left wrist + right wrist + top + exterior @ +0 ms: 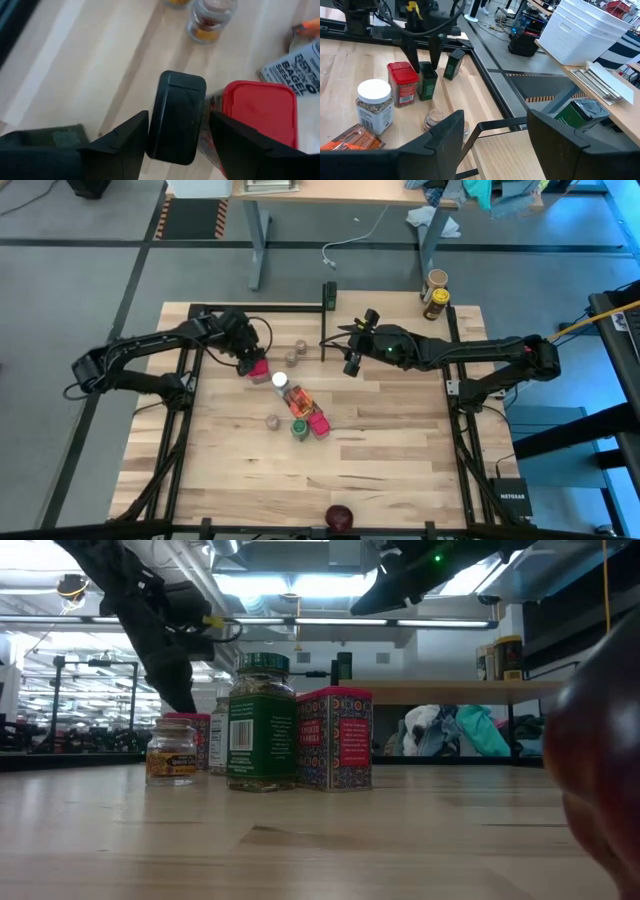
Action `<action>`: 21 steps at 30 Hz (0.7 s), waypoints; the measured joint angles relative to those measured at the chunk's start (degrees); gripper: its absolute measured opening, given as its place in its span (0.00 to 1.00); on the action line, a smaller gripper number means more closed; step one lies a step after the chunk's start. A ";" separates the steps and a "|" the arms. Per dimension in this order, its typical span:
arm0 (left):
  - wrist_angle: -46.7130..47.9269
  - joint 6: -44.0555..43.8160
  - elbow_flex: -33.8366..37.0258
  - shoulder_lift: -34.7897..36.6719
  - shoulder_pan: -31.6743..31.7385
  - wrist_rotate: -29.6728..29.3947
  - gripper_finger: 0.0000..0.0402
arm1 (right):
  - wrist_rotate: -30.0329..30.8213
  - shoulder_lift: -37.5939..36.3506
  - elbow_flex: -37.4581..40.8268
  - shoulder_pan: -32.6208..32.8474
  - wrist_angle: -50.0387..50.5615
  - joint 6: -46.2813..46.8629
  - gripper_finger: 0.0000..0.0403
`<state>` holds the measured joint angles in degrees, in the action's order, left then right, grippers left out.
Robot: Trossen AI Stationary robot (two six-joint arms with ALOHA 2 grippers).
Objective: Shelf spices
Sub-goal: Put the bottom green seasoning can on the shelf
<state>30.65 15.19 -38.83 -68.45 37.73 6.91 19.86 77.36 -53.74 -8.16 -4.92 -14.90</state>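
Pale plank surface (380,440) with spice containers clustered near centre. Left gripper (172,127), at ten o'clock, is closing around but not yet gripping a dark green tin (176,117) beside a red-lidded box (257,117). Right gripper (352,345), at one o'clock, hangs released, holding nothing.

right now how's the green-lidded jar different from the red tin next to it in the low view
The green-lidded jar is round, with a dark green label and a screw lid; the red tin is boxy with flat patterned sides. The jar stands taller; the tin stops below the jar's lid. Both stand upright on the tabletop, side by side, with no gripper on them.
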 joint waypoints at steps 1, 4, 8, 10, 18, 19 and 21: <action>-0.11 0.12 -0.02 -0.27 -0.16 0.01 0.50 | 0.00 0.00 0.00 0.00 0.02 0.00 0.55; -0.32 0.38 -0.01 -1.57 -0.32 -0.31 0.51 | 0.00 0.00 0.00 0.00 -0.01 0.02 0.55; -1.02 0.28 0.00 -4.18 -0.30 -0.72 0.50 | 0.00 0.00 0.00 0.00 -0.01 0.02 0.55; -2.14 0.57 -0.01 -5.65 -0.30 -0.76 0.48 | 0.00 0.00 0.00 0.00 -0.01 0.02 0.55; -2.94 1.56 -0.02 -6.99 -0.30 -1.91 0.27 | 0.00 0.00 0.00 0.00 0.12 0.02 0.55; -2.87 1.65 -0.03 -6.66 -0.31 -1.97 0.27 | 0.00 0.00 0.00 0.00 0.11 0.02 0.55; -2.44 1.41 -0.42 -5.78 -0.35 -2.01 0.27 | 0.00 0.00 0.00 0.00 0.10 0.02 0.55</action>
<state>28.21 16.59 -39.25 -74.24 37.39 4.90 19.86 77.36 -53.74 -8.16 -4.81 -14.87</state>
